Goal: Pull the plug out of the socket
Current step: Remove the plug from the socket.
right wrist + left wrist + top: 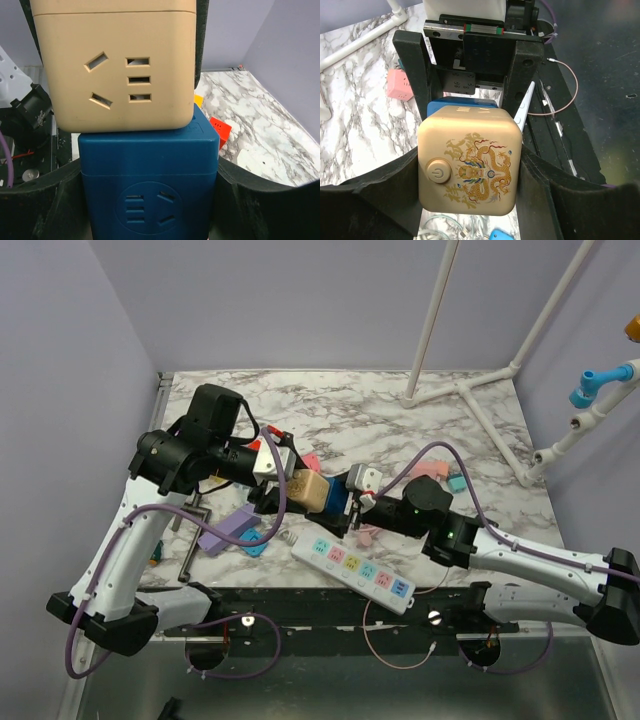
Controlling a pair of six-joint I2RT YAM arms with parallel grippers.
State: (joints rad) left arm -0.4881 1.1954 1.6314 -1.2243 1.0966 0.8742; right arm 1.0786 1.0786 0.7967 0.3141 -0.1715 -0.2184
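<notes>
A beige cube socket [310, 490] with a gold dragon and a round power button [470, 165] is held above the table. My left gripper [470, 186] is shut on it, one black finger pressed to each side. A blue cube plug [339, 502] sits flush against the beige cube's far face [115, 65], with no gap showing between them. My right gripper [150, 202] is shut on the blue plug [150, 185], and its fingers [522, 75] reach in from the opposite side. The two grippers [300, 485] [347, 505] face each other over the middle of the table.
A white power strip [355, 575] with coloured sockets lies near the front edge, below the grippers. A purple piece [230, 530], pink blocks [430, 470], a teal block [455, 483] and a red block [220, 129] lie around. A white pipe frame [470, 385] stands at the back right.
</notes>
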